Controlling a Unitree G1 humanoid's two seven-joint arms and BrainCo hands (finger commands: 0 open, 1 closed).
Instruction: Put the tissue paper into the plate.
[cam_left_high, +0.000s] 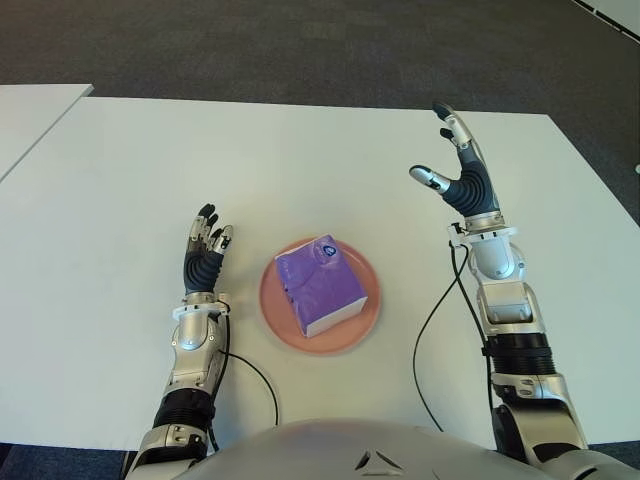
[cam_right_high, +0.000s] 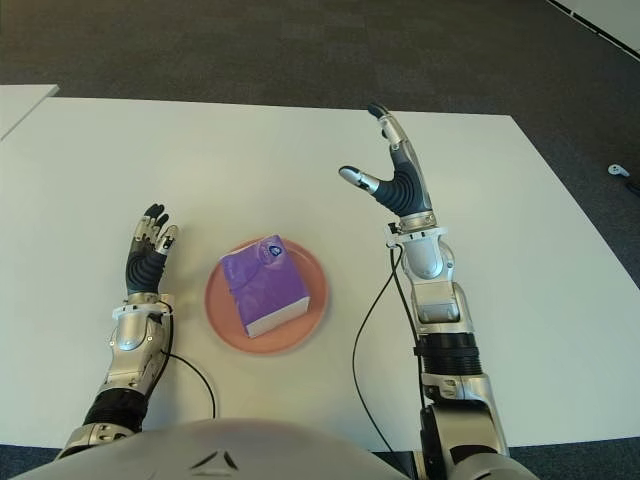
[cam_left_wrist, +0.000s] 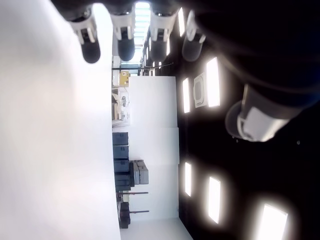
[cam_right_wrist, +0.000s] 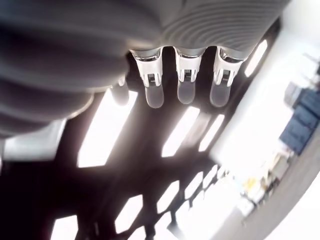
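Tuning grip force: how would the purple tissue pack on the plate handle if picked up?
The tissue pack looks soft-wrapped, so probably light and squashy. Its film may be slippery. Lying flat on the plate, it shouldn't roll.

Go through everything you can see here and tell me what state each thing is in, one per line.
Tissue pack: purple, lying in the plate, held by neither hand.
Plate: pink, flat on the table, holding the tissue pack.
Left hand: open, empty, left of the plate.
Right hand: open, fingers spread, empty, farther back and right of the plate.
Table: white, bearing the plate.
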